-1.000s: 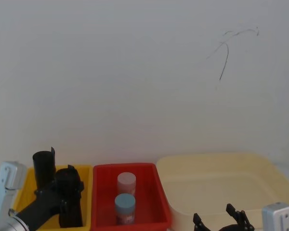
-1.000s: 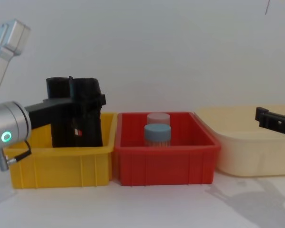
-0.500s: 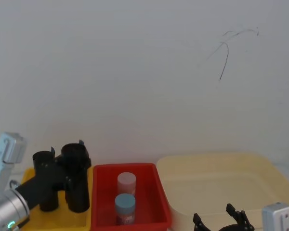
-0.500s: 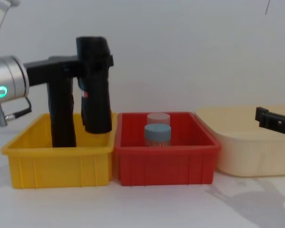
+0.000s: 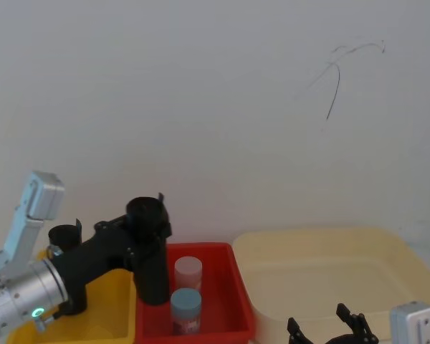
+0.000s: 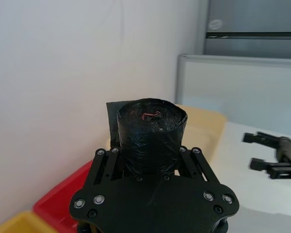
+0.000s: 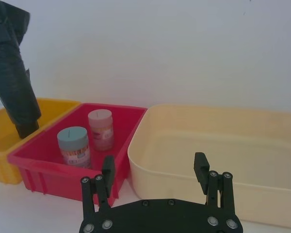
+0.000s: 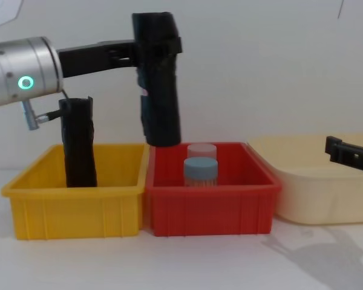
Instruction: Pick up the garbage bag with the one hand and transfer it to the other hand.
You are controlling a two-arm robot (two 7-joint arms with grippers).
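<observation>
Left gripper (image 8: 158, 48) clamps the garbage bag (image 8: 162, 115) upright; we carry it steadily across to the wide-spread right gripper (image 7: 154, 167).

Two jars (image 8: 200, 171) stand near the garbage bag (image 8: 159, 84)

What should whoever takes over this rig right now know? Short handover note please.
Left gripper: shut on the garbage bag near its top end. The roll is held upright in the air, over where the yellow bin meets the red bin.
Right gripper: fingers open, empty, low by the cream tub, well apart from the bag.
Other items: a slimmer black roll stands in the yellow bin; two jars sit in the red bin.
Done: pickup.
Left: carry the bag across to the right gripper, close it on the bag, then release the left.
</observation>
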